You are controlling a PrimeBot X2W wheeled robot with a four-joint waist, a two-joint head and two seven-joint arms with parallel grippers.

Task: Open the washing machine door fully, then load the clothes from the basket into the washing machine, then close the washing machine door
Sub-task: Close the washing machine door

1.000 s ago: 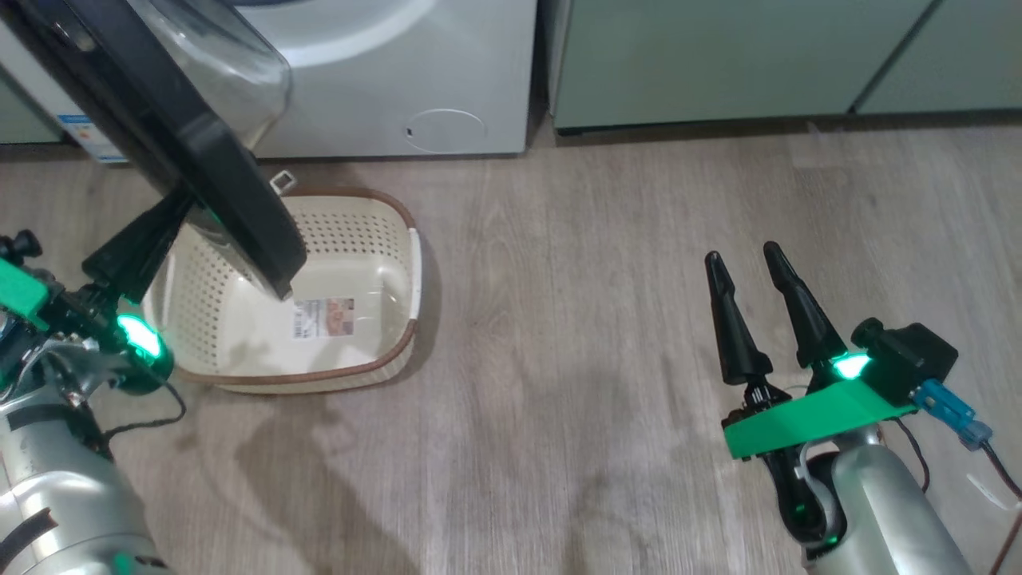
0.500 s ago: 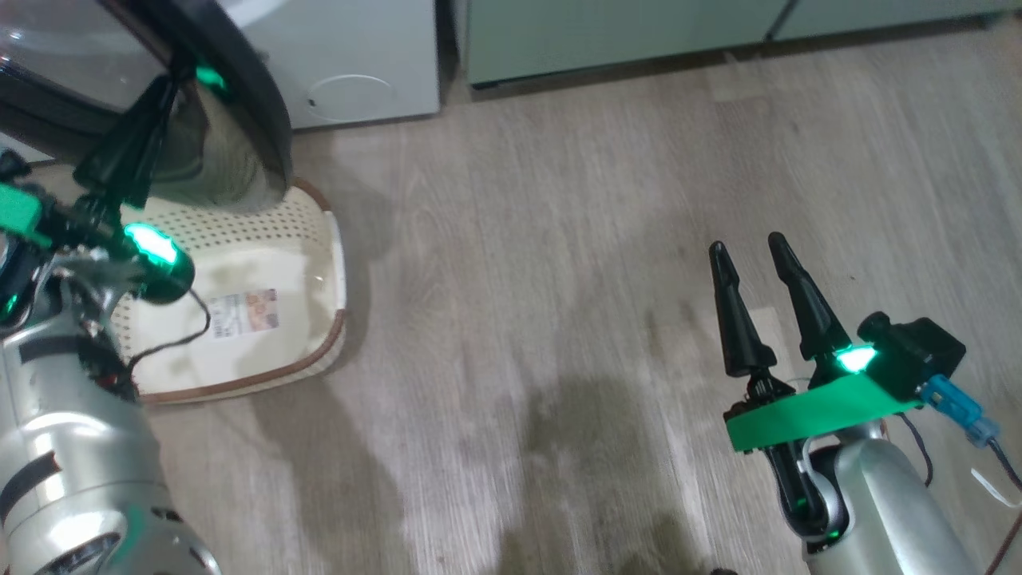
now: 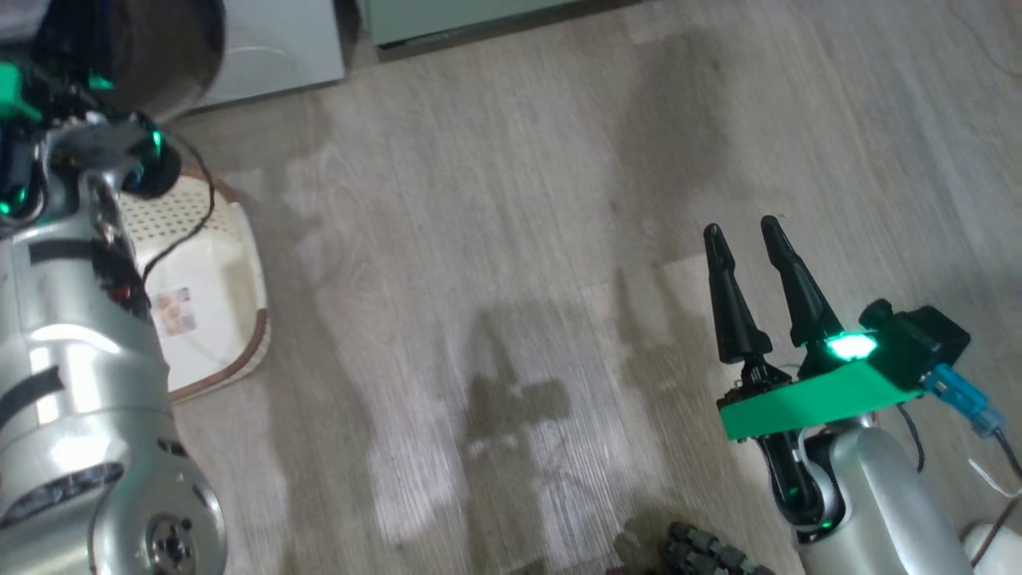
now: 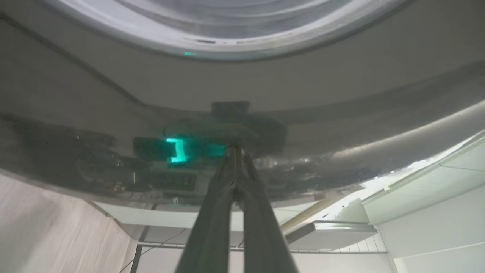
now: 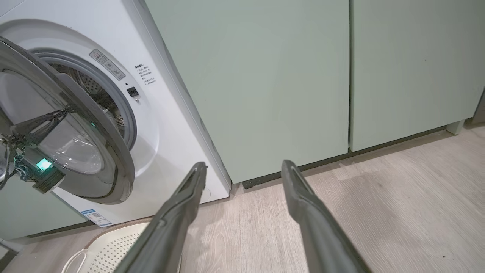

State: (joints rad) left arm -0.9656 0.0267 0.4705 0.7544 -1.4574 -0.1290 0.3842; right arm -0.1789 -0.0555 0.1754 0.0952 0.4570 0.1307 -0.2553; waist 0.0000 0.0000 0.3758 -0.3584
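Right gripper (image 3: 740, 228): two long dark tapered fingers on a green bracket with a lit green lamp. The jaws were spread wide and held nothing. Its pose matched that of a second before, raised over the floor at lower right, well apart from the basket.
Left forearm (image 3: 72, 359): silver casing with black bands. It filled more of the head view's left edge than a second before, because the head camera had swung and everything slid left and upward. It overlapped the basket's left part.
Left gripper (image 4: 235, 151): dark fingers pressed together with nothing between them. The tips met their own reflection on the door's glossy rim, and they had lain against the door a second before too.
Floor (image 3: 495, 239): grey wood-grain planks. A broad stretch between the basket's right rim and the right gripper carried only shadows, and it ran back to the cabinets' foot.
Basket (image 3: 227, 263): small, rectangular, cream perforated plastic with a brown rim, standing on the floor just before the machine. Its inner floor showed a label sticker (image 3: 176, 311). The door's black edge had crossed over it a second before, and now overlapped none of its visible part.
Washing machine door (image 5: 75, 148): large and round, with a wide glossy black rim and a clear domed window. It had swung nearer the machine's front but stood ajar, with the steel drum (image 5: 91, 91) showing past its free edge.
Washing machine (image 5: 170, 144): large white front-loader at far left, its right flank just beside the cabinets.
Cabinets (image 5: 265, 94): pale green flat fronts with a dark gap at the floor, running rightward along the back.
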